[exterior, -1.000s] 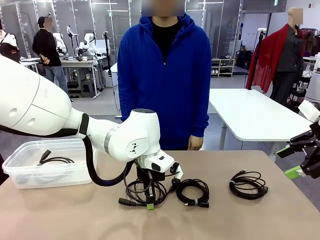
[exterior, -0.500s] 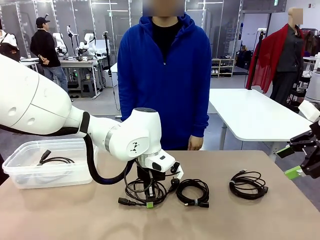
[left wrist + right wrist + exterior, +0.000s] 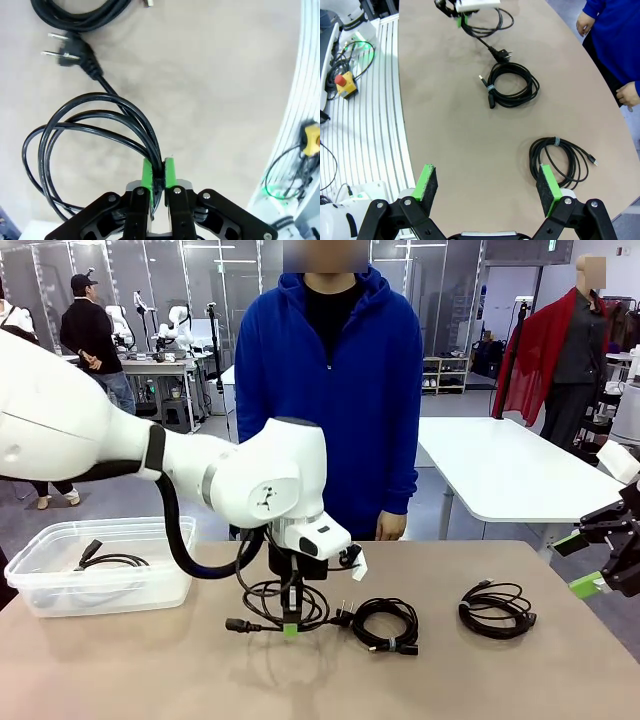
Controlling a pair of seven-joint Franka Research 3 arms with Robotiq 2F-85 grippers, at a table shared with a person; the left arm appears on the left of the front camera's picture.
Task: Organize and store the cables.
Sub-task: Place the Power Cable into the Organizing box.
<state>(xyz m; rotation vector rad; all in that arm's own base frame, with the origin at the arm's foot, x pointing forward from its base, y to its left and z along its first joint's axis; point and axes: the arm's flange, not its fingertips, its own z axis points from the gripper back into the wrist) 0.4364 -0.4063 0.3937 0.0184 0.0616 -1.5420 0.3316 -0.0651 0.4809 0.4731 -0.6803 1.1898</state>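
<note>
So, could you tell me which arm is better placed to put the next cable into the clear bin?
Left: the left claw is shut on a coiled cable, and the clear bin sits on its side. The right claw hangs open.

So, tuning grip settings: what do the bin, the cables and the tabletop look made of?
The bin: clear, glossy plastic; a cable shows through its wall. The cables: black rubbery or vinyl sheathing, slight sheen. The tabletop: matte beige, probably laminate; even tone, no glare.

No writing could be made out anywhere. The small black mark (image 3: 265,498) on the left arm (image 3: 90,430) was too small to read, likewise the hanging white tag (image 3: 359,564).
</note>
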